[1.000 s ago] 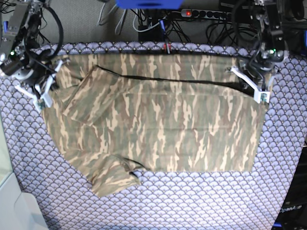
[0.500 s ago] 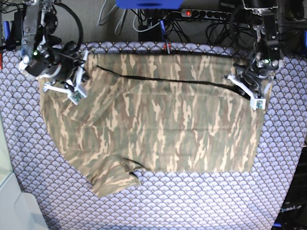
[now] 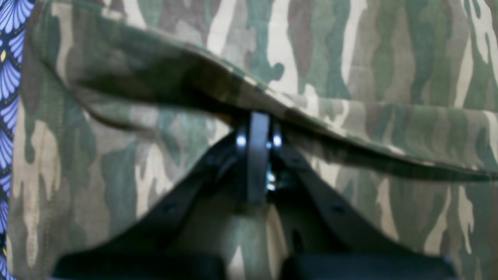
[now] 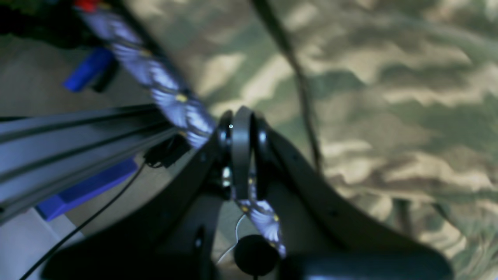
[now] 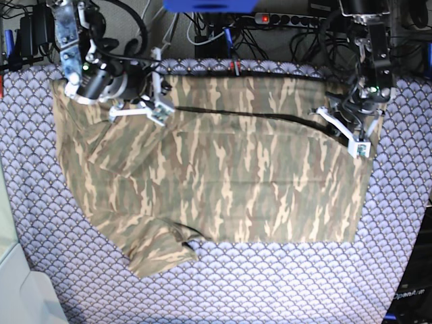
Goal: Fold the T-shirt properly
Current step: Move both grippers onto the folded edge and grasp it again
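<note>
The camouflage T-shirt (image 5: 236, 175) lies spread on the purple scale-patterned table cloth (image 5: 270, 283), with a top layer whose dark edge runs across its upper part and a sleeve bunched at the lower left. My left gripper (image 5: 360, 146) is shut at the shirt's right side. In the left wrist view its tips (image 3: 256, 116) reach under a raised fold edge of the T-shirt (image 3: 350, 58); whether cloth is pinched does not show. My right gripper (image 5: 160, 116) is shut above the shirt's upper left part. The right wrist view shows that gripper (image 4: 241, 112) with nothing in it, the T-shirt (image 4: 389, 116) blurred beyond.
A power strip (image 5: 283, 19) with a red light and tangled cables lie past the table's far edge, beside a blue object (image 5: 209, 5). A white surface (image 5: 20, 297) stands at the lower left. A blue bin (image 4: 85, 186) sits below the table cloth's edge (image 4: 171, 101).
My right gripper has swung from the shirt's left edge up and to the right, uncovering the upper left corner. The left gripper has shifted slightly left and down. The shirt lies as before.
</note>
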Motion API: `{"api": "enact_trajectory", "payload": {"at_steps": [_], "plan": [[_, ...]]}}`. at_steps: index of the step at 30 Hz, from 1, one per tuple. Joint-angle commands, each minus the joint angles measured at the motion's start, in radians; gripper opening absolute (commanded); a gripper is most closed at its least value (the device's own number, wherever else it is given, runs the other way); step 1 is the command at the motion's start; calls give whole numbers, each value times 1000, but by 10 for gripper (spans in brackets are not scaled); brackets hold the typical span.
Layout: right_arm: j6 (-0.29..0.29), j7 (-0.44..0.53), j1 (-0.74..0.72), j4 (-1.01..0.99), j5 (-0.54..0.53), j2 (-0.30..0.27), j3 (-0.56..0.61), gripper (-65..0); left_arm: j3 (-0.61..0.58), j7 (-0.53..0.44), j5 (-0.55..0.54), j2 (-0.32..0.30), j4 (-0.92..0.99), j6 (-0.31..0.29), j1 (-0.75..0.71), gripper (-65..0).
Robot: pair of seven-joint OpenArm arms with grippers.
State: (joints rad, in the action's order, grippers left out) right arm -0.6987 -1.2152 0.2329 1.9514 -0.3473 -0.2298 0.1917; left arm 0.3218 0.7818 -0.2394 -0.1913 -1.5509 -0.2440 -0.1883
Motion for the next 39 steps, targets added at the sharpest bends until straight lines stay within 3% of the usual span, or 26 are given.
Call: {"api": "enact_trajectory", "payload": {"at_steps": [1, 26, 32, 39], "plan": [[1, 11, -11, 15, -6, -4, 2, -647, 4, -9, -5, -10, -12, -4, 5, -645], [1, 113, -137, -225, -6, -23, 13, -647, 4, -8, -5, -12, -12, -4, -1, -645], [1, 174, -205, -318, -5, -59, 144, -647, 4, -5, -5, -26, -10, -4, -1, -645], [1, 226, -333, -364, 238, -36, 317, -647, 4, 0, -5, -33, -10, -4, -12, -645]]}}
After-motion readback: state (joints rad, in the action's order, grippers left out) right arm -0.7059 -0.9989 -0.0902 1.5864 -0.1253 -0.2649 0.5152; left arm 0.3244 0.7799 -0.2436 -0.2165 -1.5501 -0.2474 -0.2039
